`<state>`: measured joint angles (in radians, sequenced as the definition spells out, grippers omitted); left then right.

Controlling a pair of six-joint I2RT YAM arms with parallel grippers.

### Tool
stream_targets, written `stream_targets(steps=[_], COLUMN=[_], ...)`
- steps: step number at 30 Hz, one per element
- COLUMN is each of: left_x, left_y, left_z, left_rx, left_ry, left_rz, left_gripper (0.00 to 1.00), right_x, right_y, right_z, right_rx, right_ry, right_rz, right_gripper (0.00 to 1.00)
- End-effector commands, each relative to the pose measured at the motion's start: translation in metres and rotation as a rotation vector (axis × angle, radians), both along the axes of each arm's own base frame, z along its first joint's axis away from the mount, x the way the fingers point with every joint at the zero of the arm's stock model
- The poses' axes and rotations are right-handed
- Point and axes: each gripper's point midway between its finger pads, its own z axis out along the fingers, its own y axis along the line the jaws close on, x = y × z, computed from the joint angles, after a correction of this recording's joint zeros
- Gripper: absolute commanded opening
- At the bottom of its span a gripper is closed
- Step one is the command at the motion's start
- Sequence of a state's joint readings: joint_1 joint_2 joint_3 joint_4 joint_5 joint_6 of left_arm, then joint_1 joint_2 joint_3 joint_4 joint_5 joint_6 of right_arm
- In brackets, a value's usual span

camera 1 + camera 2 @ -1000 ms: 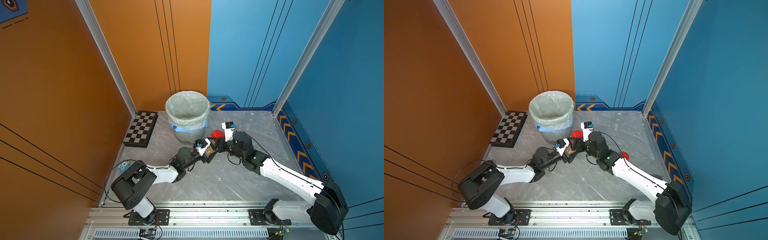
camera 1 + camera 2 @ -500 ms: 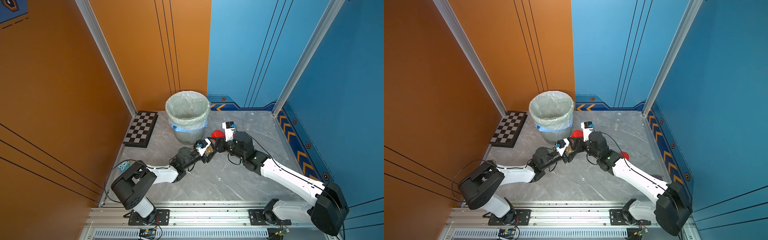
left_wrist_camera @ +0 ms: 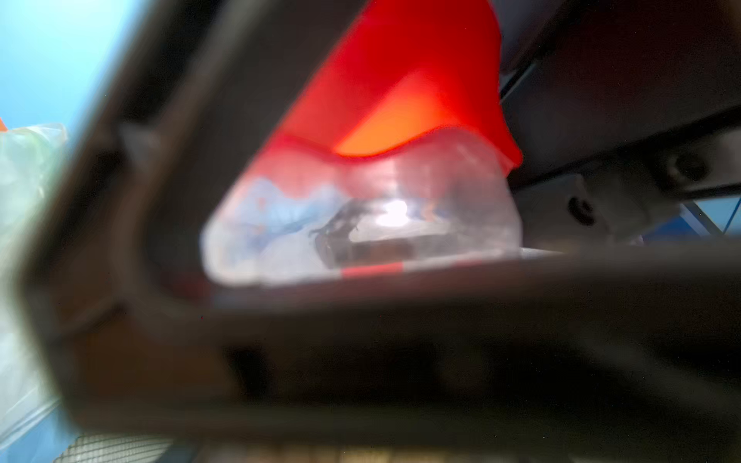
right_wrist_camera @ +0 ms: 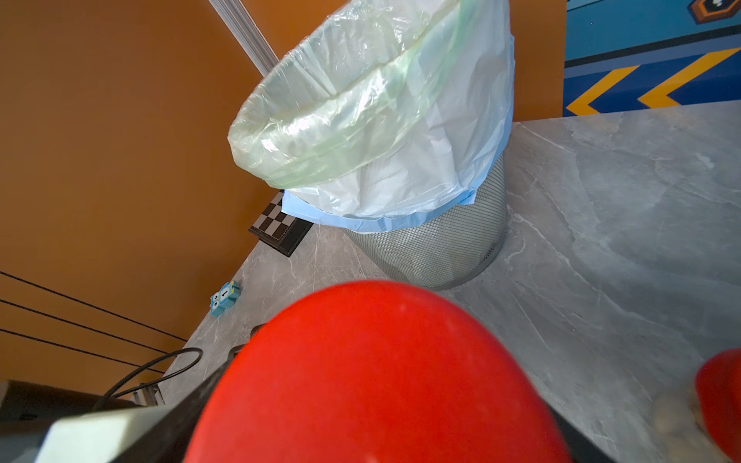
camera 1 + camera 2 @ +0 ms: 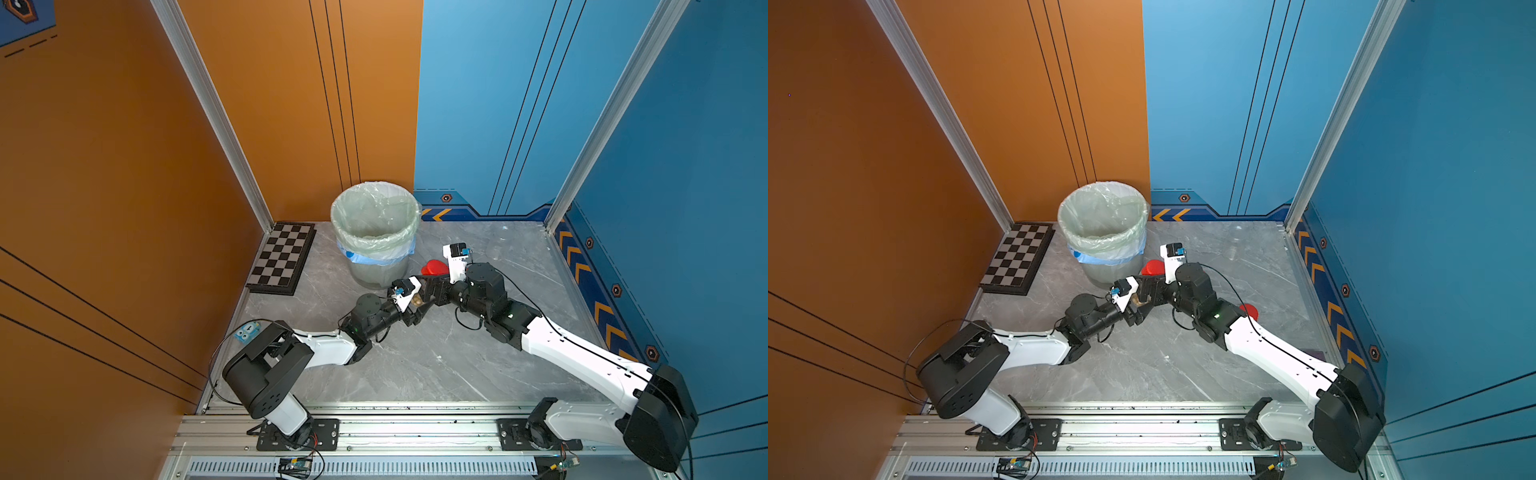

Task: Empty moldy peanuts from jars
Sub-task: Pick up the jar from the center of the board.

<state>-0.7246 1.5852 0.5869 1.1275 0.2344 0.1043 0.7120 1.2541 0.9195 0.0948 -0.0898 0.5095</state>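
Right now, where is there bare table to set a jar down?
Bare: the front strip between both arms and the rail; a smaller patch between chessboard, bin and left arm. Crowded: by the bin, where the arms meet on a jar; a second jar by the right arm.

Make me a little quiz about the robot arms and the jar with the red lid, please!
1. True or false: the bin has a plastic bag in it.
2. What does the left gripper hold? A) a cup B) a clear jar with a red lid C) nothing
3. Which flat black-and-white thing lies beside the bin?
Key: 1 true. 2 B. 3 the checkerboard.
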Motion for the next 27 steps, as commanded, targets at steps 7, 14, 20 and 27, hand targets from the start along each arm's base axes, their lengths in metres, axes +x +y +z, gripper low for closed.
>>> stream_targets(steps=[7,14,20,27], left_x=[-0.005,-0.009,-0.012,-0.015], left_y=[0.001,0.001,0.000,0.003], left_z=[0.005,0.004,0.003,0.000], left_rx=[-0.016,-0.021,-0.025,-0.019], left_ry=[-0.003,0.009,0.016,0.021], left_rz=[-0.036,-0.056,-0.072,-0.070], left_gripper=[0.55,0.55,0.55,0.54], right_x=[-0.006,-0.001,-0.001,0.016], right_y=[-0.003,-0.009,-0.006,-0.030], right_z=[0.042,0.049,0.053,0.069], right_rx=[0.031,0.015,-0.003,-0.037], right_ry=[-0.084,-0.081,-0.085,-0.101], right_rz=[-0.002,-0.025,-0.004,-0.083], right_gripper=[1.00,1.00,1.00,1.00])
